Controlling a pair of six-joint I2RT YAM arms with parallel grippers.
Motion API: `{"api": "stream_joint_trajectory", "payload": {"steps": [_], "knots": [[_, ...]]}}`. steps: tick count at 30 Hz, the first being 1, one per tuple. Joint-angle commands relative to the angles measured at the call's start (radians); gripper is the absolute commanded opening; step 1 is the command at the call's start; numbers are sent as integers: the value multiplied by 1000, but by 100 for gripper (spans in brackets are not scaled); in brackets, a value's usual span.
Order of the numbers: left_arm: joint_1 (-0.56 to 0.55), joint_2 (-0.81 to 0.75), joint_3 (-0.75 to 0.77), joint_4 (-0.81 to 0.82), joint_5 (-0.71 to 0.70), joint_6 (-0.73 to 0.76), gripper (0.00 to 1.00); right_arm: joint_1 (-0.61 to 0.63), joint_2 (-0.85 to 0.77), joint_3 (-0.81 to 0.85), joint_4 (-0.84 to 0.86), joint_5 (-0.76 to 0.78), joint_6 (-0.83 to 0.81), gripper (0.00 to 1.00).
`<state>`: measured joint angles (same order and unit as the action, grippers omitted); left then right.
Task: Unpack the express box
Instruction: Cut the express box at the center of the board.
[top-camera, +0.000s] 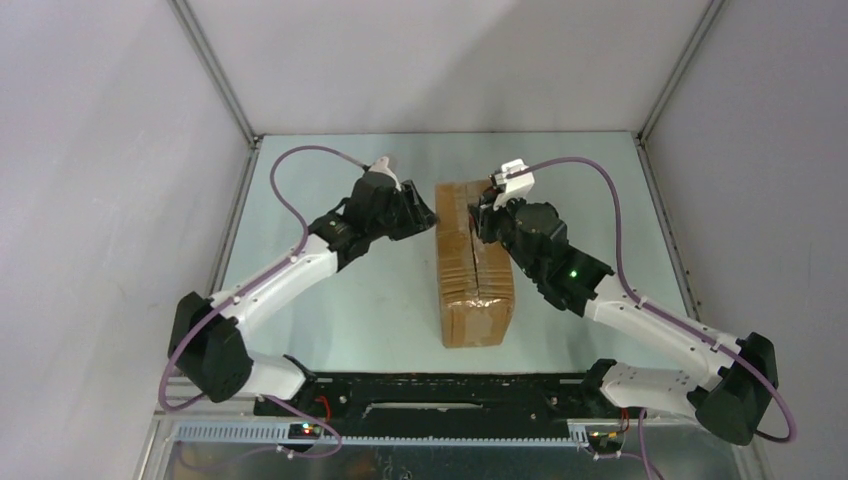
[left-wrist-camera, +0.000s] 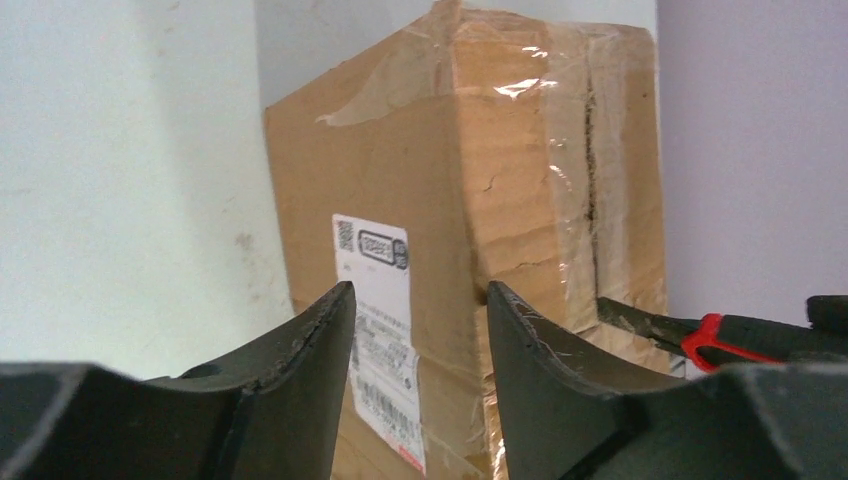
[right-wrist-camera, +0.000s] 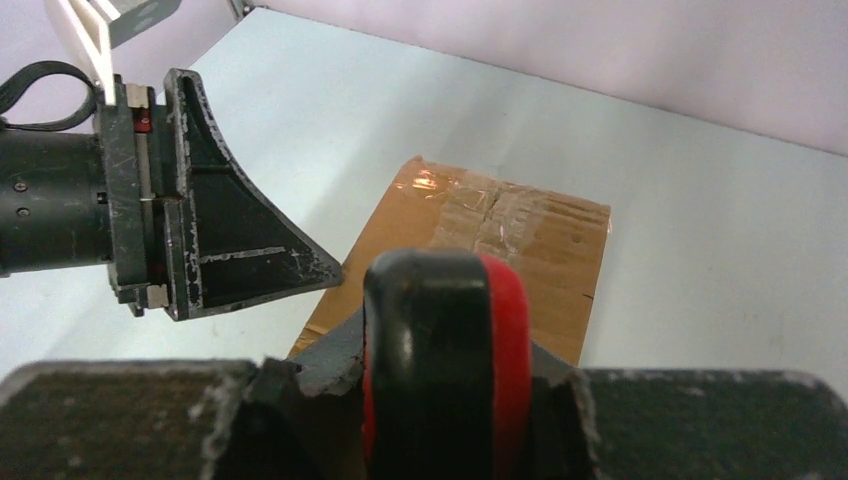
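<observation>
The express box (top-camera: 475, 260) lies flat in the middle of the counter (top-camera: 380, 320), its long side running away from my bases and its taped face up. The flaps are shut. Clear tape (left-wrist-camera: 575, 200) covers the seam, and a dark gap shows along part of that seam.

My right tool (top-camera: 484, 218) is clamped on a black-and-red cutter (left-wrist-camera: 715, 335). Its tip points in at the seam near the far end of the box.

My left tool (left-wrist-camera: 418, 300) is open and empty. It sits just beside the far left edge of the box, close to the white label (left-wrist-camera: 380, 330). I cannot tell whether its fingertips touch the cardboard.

I judge this to be the tape-cutting step, with nothing unpacked yet. Next, the left tool should brace the box so it cannot slide. Then the right tool should draw the cutter shallowly along the seam. The cut must stay in the tape and not go deep enough to harm whatever is inside.
</observation>
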<state>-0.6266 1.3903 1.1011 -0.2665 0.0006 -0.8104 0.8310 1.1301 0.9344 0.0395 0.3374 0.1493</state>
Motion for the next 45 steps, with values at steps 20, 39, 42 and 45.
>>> {"api": "stream_joint_trajectory", "payload": {"steps": [20,39,42,45], "knots": [[49,311,256,315,575,-151,58,67,13,-51,-68,29,96,0],[64,120,-157,299,-166,-296,60,333,19,106,-491,154,318,0],[85,127,-166,304,-179,-294,60,383,2,106,-534,183,361,0],[99,130,-166,298,-203,-296,60,434,-18,112,-564,222,393,0]]}}
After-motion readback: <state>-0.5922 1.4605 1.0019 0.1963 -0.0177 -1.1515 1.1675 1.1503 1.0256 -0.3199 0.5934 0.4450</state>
